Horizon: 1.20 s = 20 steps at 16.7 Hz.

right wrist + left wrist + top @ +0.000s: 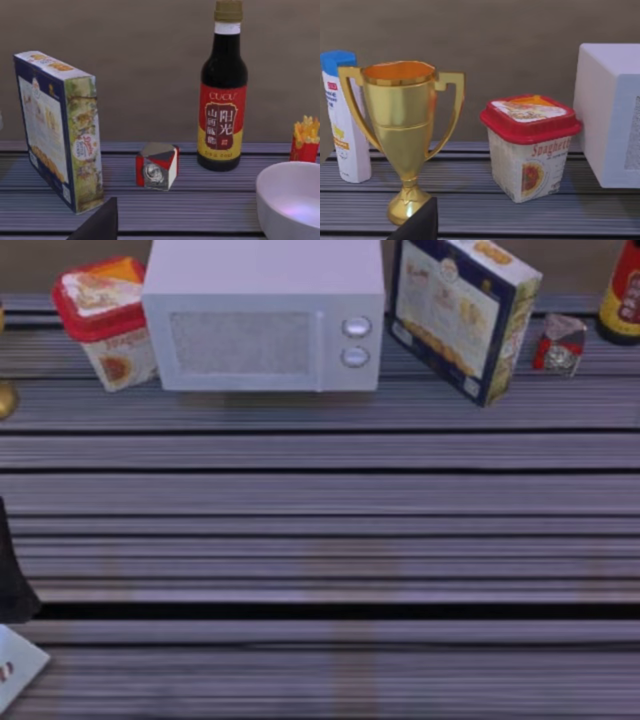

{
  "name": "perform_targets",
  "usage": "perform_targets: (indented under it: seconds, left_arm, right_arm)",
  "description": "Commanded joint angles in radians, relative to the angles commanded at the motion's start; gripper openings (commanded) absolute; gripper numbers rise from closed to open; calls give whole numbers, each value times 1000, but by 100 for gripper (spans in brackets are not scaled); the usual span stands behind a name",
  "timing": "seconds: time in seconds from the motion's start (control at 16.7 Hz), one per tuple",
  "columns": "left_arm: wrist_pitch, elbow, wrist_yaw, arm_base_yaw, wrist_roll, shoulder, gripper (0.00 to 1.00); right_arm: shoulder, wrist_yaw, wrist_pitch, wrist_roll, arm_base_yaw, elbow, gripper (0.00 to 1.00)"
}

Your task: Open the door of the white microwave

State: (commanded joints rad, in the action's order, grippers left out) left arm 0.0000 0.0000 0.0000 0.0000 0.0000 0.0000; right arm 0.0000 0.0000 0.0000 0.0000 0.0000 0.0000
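Approach step not yet begun: the door (240, 343) sits flush and closed on the white microwave (265, 310), at the table's far edge, left of centre, between a spaghetti tub (103, 320) and a cereal box (462, 310). Judged next move: reach the door's edge beside the knobs (356, 341) and swing it outward. The left arm (15, 580) is parked at the near left edge. Neither claw's state can be told.

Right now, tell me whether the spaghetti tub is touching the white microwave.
Apart. The left wrist view shows a strip of bare table between the spaghetti tub and the white microwave's side wall.
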Motion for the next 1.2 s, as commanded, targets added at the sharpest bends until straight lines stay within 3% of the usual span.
perform_targets:
  seconds: [0.3,0.54,0.78,1.2]
  left_arm:
    - [-46,58,-10,-21,-13,61,100]
    - [-192,275,-46,-89,-63,288,100]
    - [-383,642,-94,-187,-150,659,100]
    - [-719,1472,-182,-382,-346,1395,100]
  right_arm:
    - [0,0,0,0,0,0,100]
    - [0,0,0,0,0,0,100]
    - [0,0,0,0,0,0,100]
    - [0,0,0,0,0,0,100]
